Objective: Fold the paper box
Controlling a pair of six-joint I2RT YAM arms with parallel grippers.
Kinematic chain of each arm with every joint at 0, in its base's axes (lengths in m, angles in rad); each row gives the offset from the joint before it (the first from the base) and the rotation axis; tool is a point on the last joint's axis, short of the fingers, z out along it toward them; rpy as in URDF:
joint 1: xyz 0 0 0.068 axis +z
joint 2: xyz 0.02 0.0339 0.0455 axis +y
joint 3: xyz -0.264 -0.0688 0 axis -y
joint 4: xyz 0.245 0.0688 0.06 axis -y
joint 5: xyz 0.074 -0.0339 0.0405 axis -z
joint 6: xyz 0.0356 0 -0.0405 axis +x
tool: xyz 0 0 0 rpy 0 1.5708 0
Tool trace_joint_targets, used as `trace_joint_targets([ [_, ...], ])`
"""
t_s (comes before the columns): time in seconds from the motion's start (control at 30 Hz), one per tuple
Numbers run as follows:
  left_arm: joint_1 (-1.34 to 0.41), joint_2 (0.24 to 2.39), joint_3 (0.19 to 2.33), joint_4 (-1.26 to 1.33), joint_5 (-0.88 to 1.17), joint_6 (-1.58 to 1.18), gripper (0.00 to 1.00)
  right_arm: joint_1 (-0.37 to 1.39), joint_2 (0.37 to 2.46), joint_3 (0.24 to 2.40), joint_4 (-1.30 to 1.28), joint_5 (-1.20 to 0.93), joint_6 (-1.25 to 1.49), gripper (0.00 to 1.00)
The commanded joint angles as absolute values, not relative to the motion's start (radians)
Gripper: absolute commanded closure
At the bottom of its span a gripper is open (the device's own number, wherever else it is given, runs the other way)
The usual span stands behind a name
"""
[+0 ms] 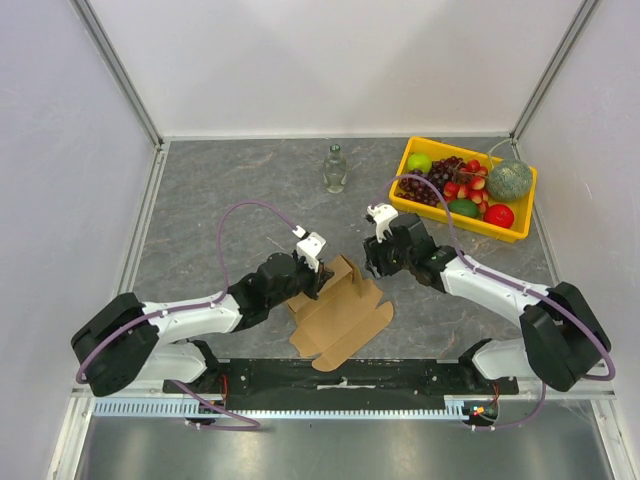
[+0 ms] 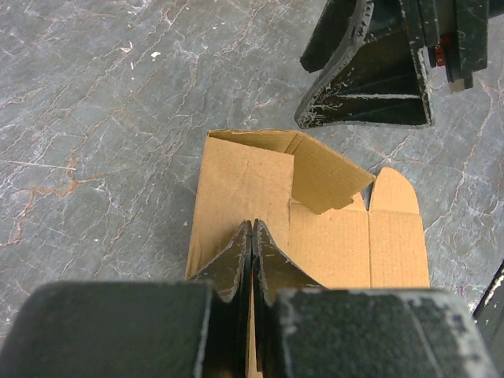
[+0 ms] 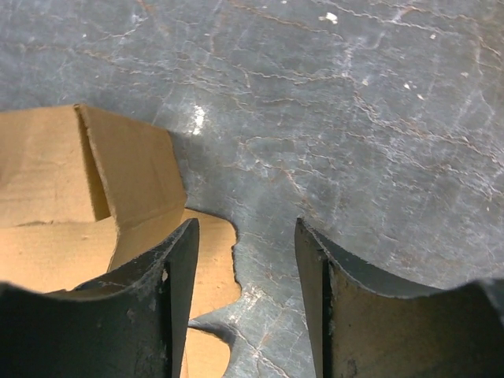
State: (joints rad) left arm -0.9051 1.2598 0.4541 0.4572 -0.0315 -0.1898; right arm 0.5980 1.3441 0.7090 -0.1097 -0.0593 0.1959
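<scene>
Presently, item one: paper box, plain brown cardboard, lying on the grey marbled tabletop just ahead of the arm bases, between the two arms. Condition: mostly flat die-cut sheet, near flaps and rounded tabs spread out on the tabletop; at the far end one side panel and a small corner flap stand raised, seen in the left wrist view as a partly formed corner. Item two: left end effector, at the box's far left edge; its fingers are pressed together, and a sliver of brown shows between them low in the left wrist view, but they are over the box's side panel, gripping no edge, though the contact itself is hard to make out. Item three: right end effector, just beside the box's far right edge, fingers apart with mostly bare tabletop between them; in its own view one finger overlaps a rounded tab. Item four: yellow fruit tray, far right, well apart. Item five: glass bottle, upright, beyond the box. Progress, as judged: early; one corner begun, no closed carton, remaining walls, flaps and tabs not yet raised or tucked.
</scene>
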Motion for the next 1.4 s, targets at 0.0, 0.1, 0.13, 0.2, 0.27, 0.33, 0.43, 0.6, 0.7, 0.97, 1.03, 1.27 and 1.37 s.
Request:
trace_joint_targets([
  [0.0,-0.905,1.236,0.474,0.425,-0.034,-0.146,0.98,0.597,1.318,0.675,-0.045,-0.155,0.118,0.40],
  [0.1,-0.905,1.235,0.491,0.414,-0.032,-0.143,0.98,0.597,1.324,0.655,-0.008,-0.198,0.121,0.39],
  [0.13,-0.902,1.232,0.497,0.408,-0.034,-0.141,0.98,0.597,1.333,0.655,0.020,-0.207,0.123,0.39],
  [0.2,-0.905,1.230,0.511,0.396,-0.034,-0.138,0.98,0.597,1.356,0.663,0.021,-0.221,0.126,0.39],
  [0.27,-0.904,1.220,0.523,0.387,-0.038,-0.135,0.98,0.597,1.374,0.666,0.018,-0.238,0.132,0.40],
  [0.33,-0.904,1.213,0.535,0.374,-0.041,-0.130,0.98,0.595,1.384,0.664,0.021,-0.250,0.135,0.41],
  [0.43,-0.907,1.197,0.554,0.353,-0.051,-0.124,0.98,0.597,1.387,0.657,0.028,-0.255,0.138,0.42],
  [0.6,-0.903,1.163,0.552,0.345,-0.110,-0.110,0.98,0.597,1.388,0.649,0.037,-0.267,0.137,0.43],
  [0.7,-0.896,1.161,0.549,0.339,-0.159,-0.103,0.97,0.597,1.391,0.647,0.041,-0.279,0.130,0.44],
  [0.97,-0.850,1.216,0.531,0.319,-0.196,-0.109,0.97,0.597,1.393,0.649,0.044,-0.308,0.124,0.46],
  [1.03,-0.842,1.223,0.523,0.328,-0.192,-0.112,0.97,0.597,1.393,0.652,0.046,-0.314,0.121,0.46],
  [1.27,-0.819,1.242,0.508,0.370,-0.147,-0.117,0.78,0.597,1.397,0.644,0.054,-0.339,0.121,0.46],
  [1.37,-0.808,1.259,0.518,0.365,-0.141,-0.123,0.74,0.597,1.396,0.641,0.055,-0.339,0.121,0.46],
])
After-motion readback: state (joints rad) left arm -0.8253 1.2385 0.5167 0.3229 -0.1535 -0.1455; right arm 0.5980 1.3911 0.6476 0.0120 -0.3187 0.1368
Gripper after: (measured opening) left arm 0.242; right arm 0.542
